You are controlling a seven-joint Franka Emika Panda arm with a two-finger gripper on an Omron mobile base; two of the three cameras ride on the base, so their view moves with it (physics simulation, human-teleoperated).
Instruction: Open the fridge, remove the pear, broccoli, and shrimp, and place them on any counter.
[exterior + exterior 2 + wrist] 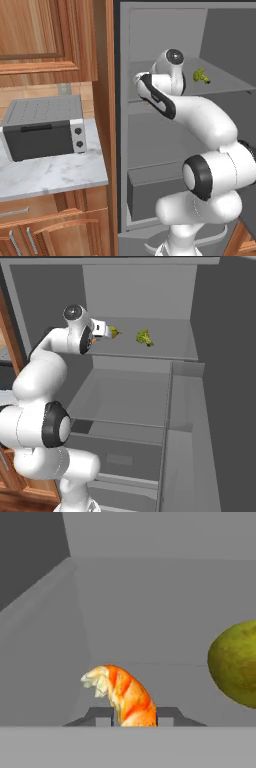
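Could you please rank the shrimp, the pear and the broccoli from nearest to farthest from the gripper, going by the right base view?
1. The shrimp, between the fingers of the gripper.
2. The pear, just beyond the hand on the same shelf.
3. The broccoli, farther right along that shelf.

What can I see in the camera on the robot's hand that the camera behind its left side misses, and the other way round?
The hand view alone shows the orange shrimp pinched between the two dark fingertips of the gripper, and the pear beside it. The left base view alone shows the toaster oven on the marble counter, the wooden cabinets, the broccoli on the shelf and the robot's white arm. Both look into the open grey fridge, at its upper shelf.
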